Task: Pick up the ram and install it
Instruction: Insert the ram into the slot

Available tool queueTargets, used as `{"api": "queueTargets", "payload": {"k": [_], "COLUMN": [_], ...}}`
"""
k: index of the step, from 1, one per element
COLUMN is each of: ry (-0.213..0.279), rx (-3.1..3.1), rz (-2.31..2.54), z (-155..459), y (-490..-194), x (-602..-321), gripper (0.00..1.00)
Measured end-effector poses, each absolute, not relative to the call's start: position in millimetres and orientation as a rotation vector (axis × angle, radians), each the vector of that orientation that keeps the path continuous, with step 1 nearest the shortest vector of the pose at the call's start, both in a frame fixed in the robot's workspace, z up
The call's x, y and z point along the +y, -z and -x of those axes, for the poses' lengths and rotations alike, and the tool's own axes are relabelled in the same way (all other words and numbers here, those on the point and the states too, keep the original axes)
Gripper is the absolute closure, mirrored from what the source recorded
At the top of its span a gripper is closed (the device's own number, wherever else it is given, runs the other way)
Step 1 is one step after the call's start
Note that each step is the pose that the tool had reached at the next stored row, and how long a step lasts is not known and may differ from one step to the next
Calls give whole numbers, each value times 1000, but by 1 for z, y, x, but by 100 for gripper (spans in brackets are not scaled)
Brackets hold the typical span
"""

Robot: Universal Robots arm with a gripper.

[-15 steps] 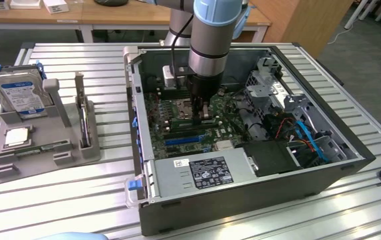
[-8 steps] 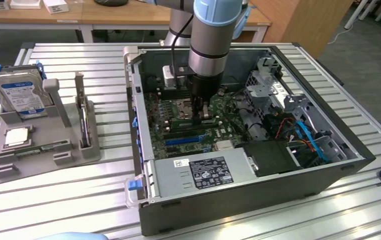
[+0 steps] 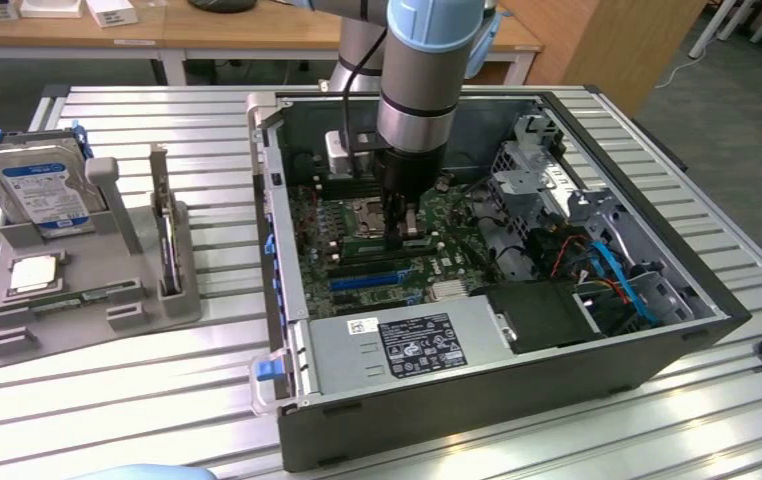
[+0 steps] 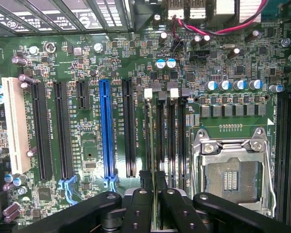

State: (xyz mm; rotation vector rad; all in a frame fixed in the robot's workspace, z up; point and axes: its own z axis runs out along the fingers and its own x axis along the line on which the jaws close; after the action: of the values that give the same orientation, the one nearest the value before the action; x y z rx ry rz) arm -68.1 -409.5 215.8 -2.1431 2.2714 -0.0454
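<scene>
The one gripper (image 4: 153,178) is pinched almost shut on the single ram stick (image 3: 401,243), holding it edge-on at the narrow slots with two white latches (image 4: 147,93), beside one processor socket (image 4: 231,170).

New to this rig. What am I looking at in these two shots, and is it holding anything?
It's a single robot arm reaching down into an open computer case on a slatted table. The exterior view comes from a camera off the arm; the wrist view looks past the gripper at the motherboard. Beside the case, a grey holder carries a hard drive. The gripper is shut on the ram, a thin green stick seen edge-on, at the memory slots beside the CPU socket.
</scene>
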Motion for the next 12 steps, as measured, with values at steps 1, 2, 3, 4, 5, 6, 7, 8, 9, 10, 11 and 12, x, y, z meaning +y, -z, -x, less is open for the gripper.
{"api": "queueTargets", "payload": {"k": [1,2,3,4,5,6,7,8,9,10,11,12], "ry": [46,46,46,46,46,47,47,47,47,47,47,47], "rx": [2271,2271,2272,2272,2272,2272,2272,2272,2272,2272,2272,2272], "rz": [2143,2143,2143,2143,2144,2144,2144,2144,2144,2144,2144,2144], "z": [68,68,68,68,68,68,68,68,68,68,68,68], "y": [-216,-215,-215,-215,-215,-214,-214,-214,-213,-213,-213,-212], "x": [-409,-409,-409,-409,-409,-409,-409,-409,-409,-409,-409,-409], "gripper": [87,87,87,87,87,87,87,87,87,87,87,87]}}
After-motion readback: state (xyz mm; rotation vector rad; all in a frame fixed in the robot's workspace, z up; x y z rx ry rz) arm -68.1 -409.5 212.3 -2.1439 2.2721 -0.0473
